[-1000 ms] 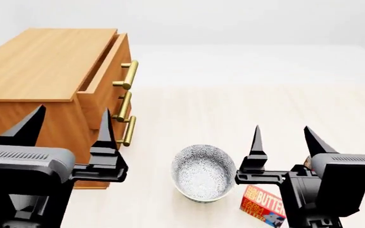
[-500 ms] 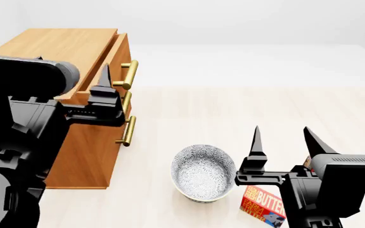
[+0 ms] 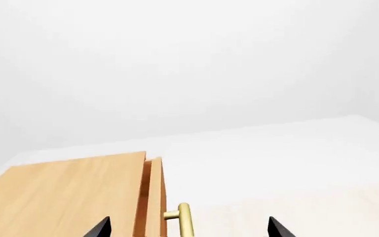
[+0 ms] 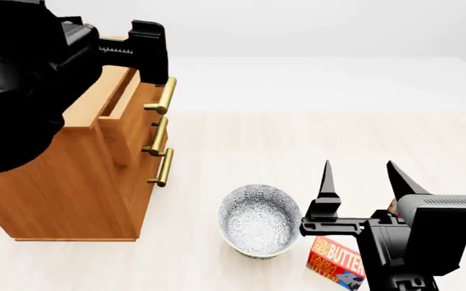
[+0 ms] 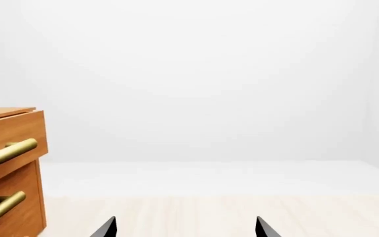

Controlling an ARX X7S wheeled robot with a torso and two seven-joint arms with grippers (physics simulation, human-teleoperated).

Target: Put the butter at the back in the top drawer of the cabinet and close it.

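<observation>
At far left of the head view, the cabinet (image 4: 79, 182) is partly covered by the raised left arm; the top drawer (image 4: 131, 100) is seen slightly pulled out, its brass handle (image 4: 162, 96) upright in the picture; the left gripper (image 3: 186, 228) is shown with tips spread apart. Further right, a patterned bowl (image 4: 259, 219) sits; beside it the butter (image 4: 336, 264) lies flat, long axis slanting towards the lower right, partly hidden and cut off; the right gripper (image 4: 361, 176) is held open above it.
</observation>
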